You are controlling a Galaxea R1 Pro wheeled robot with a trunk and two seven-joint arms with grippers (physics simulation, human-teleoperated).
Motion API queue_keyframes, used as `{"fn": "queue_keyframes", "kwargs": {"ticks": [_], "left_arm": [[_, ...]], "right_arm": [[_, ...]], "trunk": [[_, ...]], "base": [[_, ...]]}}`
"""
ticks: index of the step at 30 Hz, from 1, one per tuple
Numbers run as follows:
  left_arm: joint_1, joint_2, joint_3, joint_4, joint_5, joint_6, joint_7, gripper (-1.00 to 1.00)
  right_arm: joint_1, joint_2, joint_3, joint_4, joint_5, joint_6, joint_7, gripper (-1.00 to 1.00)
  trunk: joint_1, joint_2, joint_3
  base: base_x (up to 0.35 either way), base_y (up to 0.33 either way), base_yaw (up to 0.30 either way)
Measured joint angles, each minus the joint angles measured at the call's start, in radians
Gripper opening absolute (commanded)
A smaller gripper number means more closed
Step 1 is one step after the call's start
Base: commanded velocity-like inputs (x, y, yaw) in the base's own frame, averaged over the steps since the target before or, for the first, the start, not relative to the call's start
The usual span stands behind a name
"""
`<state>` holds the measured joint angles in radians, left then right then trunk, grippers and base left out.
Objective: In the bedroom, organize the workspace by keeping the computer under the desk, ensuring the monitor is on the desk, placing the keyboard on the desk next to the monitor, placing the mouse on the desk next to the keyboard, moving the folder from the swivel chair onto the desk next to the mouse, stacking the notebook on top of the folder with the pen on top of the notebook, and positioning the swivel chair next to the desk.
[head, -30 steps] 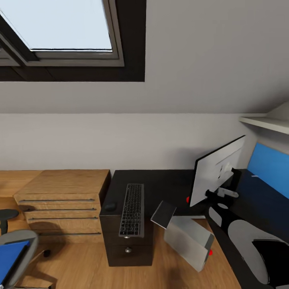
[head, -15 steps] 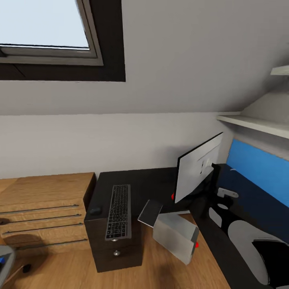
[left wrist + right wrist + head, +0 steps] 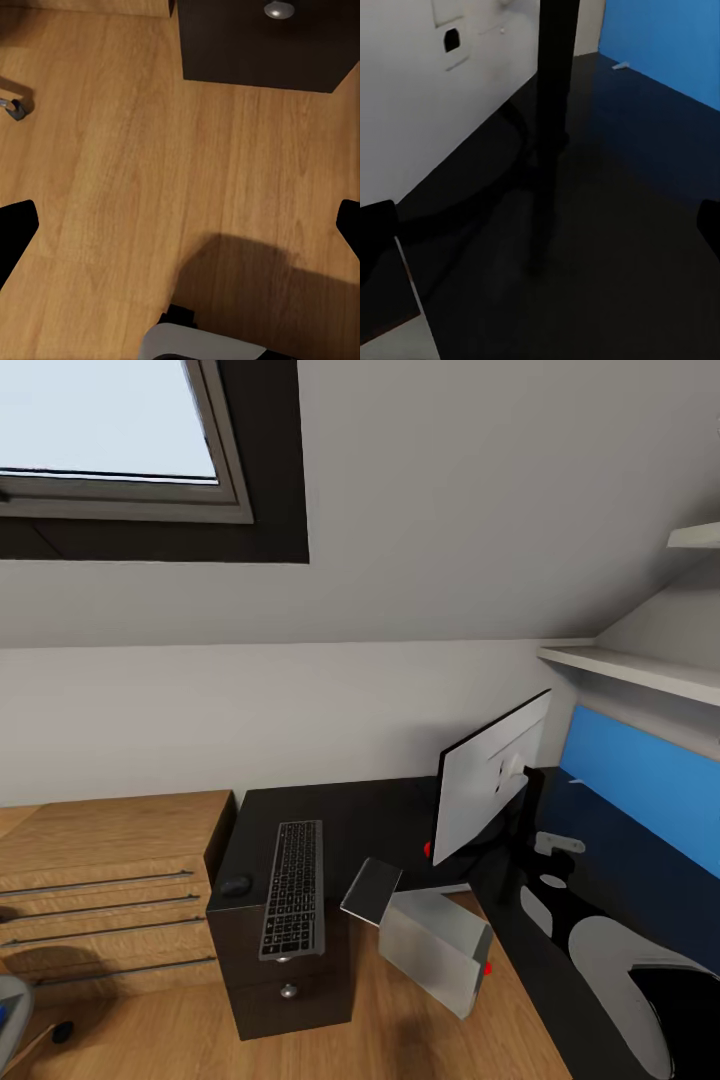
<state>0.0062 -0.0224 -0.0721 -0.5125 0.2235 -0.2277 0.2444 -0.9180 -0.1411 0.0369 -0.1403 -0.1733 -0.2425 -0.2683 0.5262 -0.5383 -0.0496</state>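
Looking down the left arm's camera, it's nearly all wooden floor point(image 3: 112, 165), warm plank grain running across the picture, with a broad soft shadow point(image 3: 262, 292) spread over it. At one edge sits the dark front of a cabinet point(image 3: 262, 52) with a round silver knob point(image 3: 279, 9) on it, and off at another edge a small grey caster point(image 3: 15, 109) rests on the boards. The two black fingertips point(image 3: 15, 232) of the left gripper point(image 3: 180, 232) poke in from opposite sides, jaws spread wide with bare floor between them, and a white-and-black piece of the robot's body point(image 3: 202, 343) peeks in at the near edge.
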Motion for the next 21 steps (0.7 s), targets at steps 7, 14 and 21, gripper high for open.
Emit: {"fn": "queue_keyframes", "kwargs": {"ticks": [7, 14, 21], "left_arm": [[0.0, 0.003, 0.002, 0.0, 0.001, 0.0, -0.004, 1.0], [0.0, 0.003, 0.003, 0.0, 0.001, 0.0, -0.005, 1.0], [0.0, 0.004, 0.002, 0.0, 0.0, 0.0, -0.004, 1.0]], "right_arm": [[0.0, 0.0, 0.0, 0.0, 0.001, 0.0, 0.0, 1.0], [0.0, -0.001, 0.0, 0.0, 0.002, 0.0, 0.0, 1.0], [0.0, -0.001, 0.0, -0.001, 0.003, 0.0, 0.0, 1.0]], "trunk": [[0.0, 0.0, 0.0], [-0.001, 0.0, 0.0], [0.0, 0.0, 0.0]], "base": [[0.164, -0.013, 0.0], [0.269, -0.12, 0.0], [0.046, -0.036, 0.0]]}}
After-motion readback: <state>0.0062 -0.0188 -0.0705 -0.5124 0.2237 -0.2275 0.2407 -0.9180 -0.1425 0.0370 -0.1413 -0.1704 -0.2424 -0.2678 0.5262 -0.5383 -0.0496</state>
